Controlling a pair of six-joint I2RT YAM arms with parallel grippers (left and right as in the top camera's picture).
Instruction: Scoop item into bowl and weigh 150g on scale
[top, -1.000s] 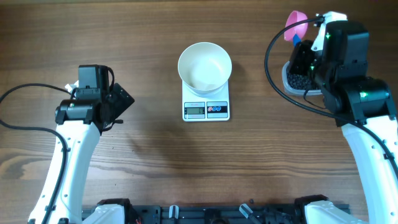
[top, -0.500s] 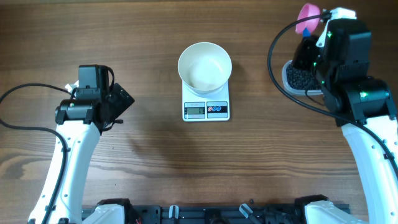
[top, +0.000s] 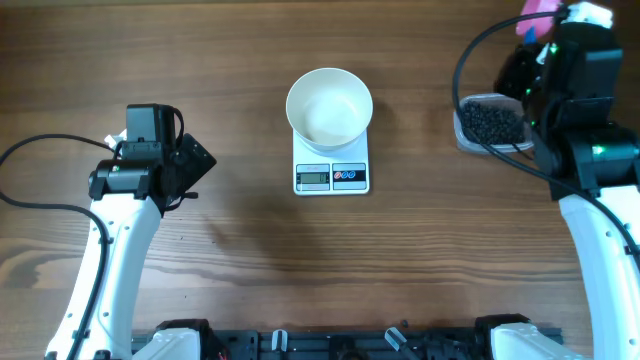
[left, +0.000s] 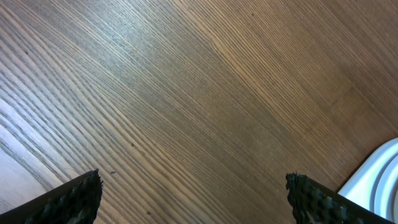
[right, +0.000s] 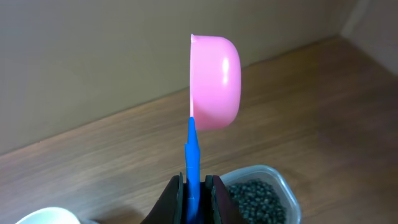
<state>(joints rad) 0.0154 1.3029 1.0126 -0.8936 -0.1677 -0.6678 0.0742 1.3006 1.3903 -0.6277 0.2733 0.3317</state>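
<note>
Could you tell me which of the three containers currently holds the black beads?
The clear plastic tub on the right; the white bowl on the scale is empty, and the pink scoop is tipped on edge.

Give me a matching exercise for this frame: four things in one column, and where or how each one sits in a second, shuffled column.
Column 1
1. bowl
2. pink scoop
3. black beads
4. left gripper

Column 2
A. inside the clear tub
B. open, over the wooden table
C. standing on the scale
D. clamped by its blue handle in the right gripper

Pairs: 1-C, 2-D, 3-A, 4-B
</note>
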